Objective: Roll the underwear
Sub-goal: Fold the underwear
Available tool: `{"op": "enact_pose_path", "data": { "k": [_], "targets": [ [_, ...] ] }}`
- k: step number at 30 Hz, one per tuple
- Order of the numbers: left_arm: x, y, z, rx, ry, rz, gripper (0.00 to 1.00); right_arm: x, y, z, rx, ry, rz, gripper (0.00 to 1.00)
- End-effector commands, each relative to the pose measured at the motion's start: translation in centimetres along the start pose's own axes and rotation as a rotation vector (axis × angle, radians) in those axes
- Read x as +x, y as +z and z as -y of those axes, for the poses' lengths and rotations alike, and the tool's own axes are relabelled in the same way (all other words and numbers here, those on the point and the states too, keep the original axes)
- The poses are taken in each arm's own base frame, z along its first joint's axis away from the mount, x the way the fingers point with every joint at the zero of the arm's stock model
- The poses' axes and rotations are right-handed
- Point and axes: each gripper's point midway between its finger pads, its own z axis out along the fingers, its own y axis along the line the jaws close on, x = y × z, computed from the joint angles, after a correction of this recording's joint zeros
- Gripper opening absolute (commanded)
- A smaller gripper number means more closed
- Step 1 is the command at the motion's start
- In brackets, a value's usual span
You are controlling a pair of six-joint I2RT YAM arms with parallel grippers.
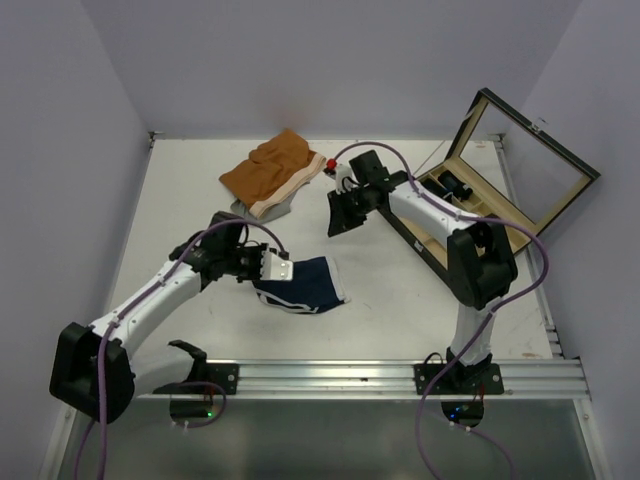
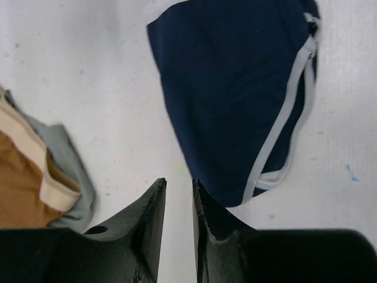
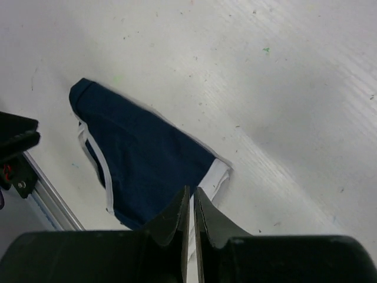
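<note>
On the table (image 1: 180, 200) | left arm (image 1: 160, 290) stretched low, left gripper (image 2: 178, 184) just left of the underwear (image 1: 308, 285), fingers slightly apart, empty | right arm (image 1: 430, 215) elbow raised, right gripper (image 3: 191, 191) beyond the underwear, fingers all but together, empty | underwear lies loosely folded

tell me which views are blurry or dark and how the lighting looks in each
top external: even soft light, only faint shadows by the arms, side walls slant, underwear clear; left wrist: orange shorts at the edge blurred, left fingers dark and soft; right wrist: right fingers near-black, table bright with a dimmer band lower right
</note>
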Motion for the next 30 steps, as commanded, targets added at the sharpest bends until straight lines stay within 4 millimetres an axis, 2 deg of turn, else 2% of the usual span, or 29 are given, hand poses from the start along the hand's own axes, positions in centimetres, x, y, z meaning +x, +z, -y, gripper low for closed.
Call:
{"op": "enact_pose_path", "data": {
  "k": [1,2,6,10,13,16,19,24,30],
  "targets": [
    [-0.3,1.6,3.0,0.097,-0.098,-0.005,0.27,1.1,0.3,-1.9,-0.084,0.014,-0.046,0.1],
    [-0.7,1.9,3.2,0.108,-0.123,0.004,0.27,2.1,0.7,-1.6,-0.082,0.028,-0.07,0.1],
    [-3.1,3.1,4.1,0.132,-0.124,0.039,0.29,4.3,1.7,-0.6,-0.07,0.032,-0.116,0.1],
    [-6.2,4.6,7.0,0.216,-0.085,0.078,0.3,5.1,1.8,-0.3,-0.06,0.033,-0.13,0.13],
    [-7.6,5.5,8.6,0.267,-0.069,0.088,0.3,5.3,1.7,-0.1,-0.052,0.03,-0.13,0.16],
    [-7.6,6.9,9.9,0.315,-0.069,0.055,0.3,5.2,1.3,-0.1,-0.047,0.026,-0.124,0.17],
    [-7.4,7.9,10.1,0.322,-0.067,0.03,0.3,5.2,1.0,-0.2,-0.047,0.018,-0.123,0.18],
    [-7.5,8.7,9.3,0.286,-0.065,0.019,0.3,5.7,0.6,-0.2,-0.046,0.01,-0.126,0.19],
    [-7.2,8.6,8.9,0.249,-0.045,0.007,0.31,6.1,0.7,-0.2,-0.054,0.008,-0.134,0.2]
  ]
}}
